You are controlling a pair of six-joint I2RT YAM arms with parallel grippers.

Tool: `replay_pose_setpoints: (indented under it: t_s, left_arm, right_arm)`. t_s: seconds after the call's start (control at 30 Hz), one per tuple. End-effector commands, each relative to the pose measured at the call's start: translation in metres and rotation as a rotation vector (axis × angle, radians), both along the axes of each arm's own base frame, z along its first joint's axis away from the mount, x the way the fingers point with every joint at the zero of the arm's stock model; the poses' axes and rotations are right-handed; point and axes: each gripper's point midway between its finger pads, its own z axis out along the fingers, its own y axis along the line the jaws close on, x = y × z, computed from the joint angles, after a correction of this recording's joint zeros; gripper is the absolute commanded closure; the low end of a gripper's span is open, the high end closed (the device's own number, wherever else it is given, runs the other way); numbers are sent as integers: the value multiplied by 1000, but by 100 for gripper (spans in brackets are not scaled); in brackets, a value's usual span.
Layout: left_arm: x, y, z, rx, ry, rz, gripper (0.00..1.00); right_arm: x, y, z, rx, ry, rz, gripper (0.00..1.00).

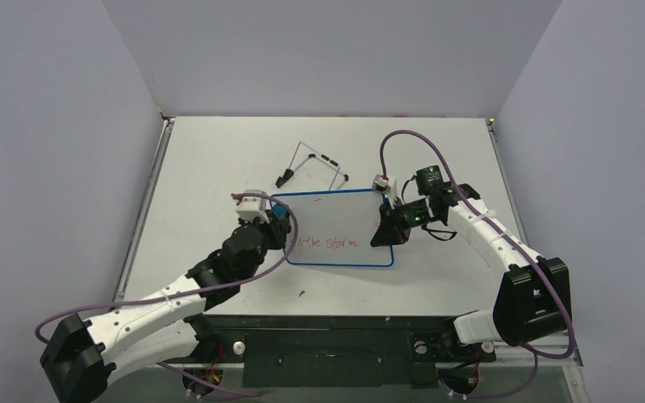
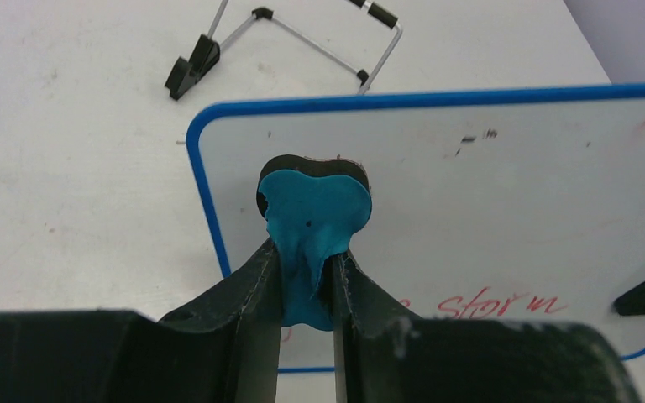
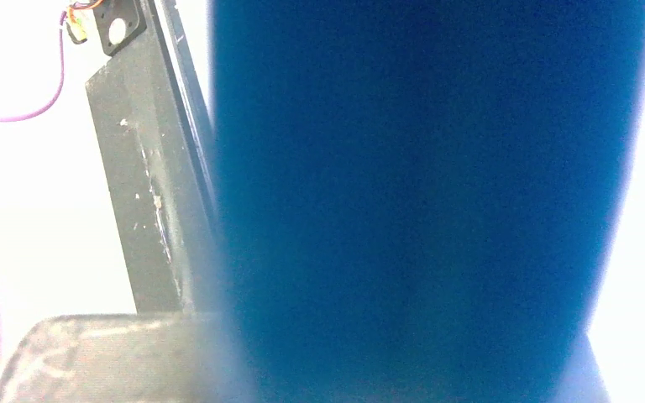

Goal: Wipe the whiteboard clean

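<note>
The left gripper pinches one teal foam eraser block over a corner of the single blue-rimmed white whiteboard. Press it flat, then sweep toward the near side and rightward across the one red handwritten line. The right gripper, pressed together, seems to steady the rim. One silver wire stand lies beyond.

Robotics lab test cell: plain lavender walls box in a white worktop, with two white robot arms bolted at its near edge and purple cables looping.
</note>
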Motion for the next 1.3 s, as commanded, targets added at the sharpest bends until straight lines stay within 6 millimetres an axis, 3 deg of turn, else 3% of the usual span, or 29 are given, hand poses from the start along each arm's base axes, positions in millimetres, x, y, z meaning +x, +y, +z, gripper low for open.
replay_pose_setpoints:
  t_s: [0.0,0.27,0.57,1.0,1.27]
  left_arm:
    - [-19,4,-7,-102,1,-53,100]
    - [-31,15,-54,-115,57,-35,100]
    - [-39,14,-86,-143,117,-46,100]
    - [-34,9,-107,-163,107,-45,100]
    - [-17,12,-114,-124,79,-4,100]
  right_arm:
    - [1,-5,0,-37,-47,2,100]
    - [6,-10,-1,-40,-41,-39,100]
    - [8,-11,-3,-41,-33,-50,100]
    - [7,-9,-4,-36,-26,-44,100]
    - [5,-6,-3,-21,-13,-41,100]
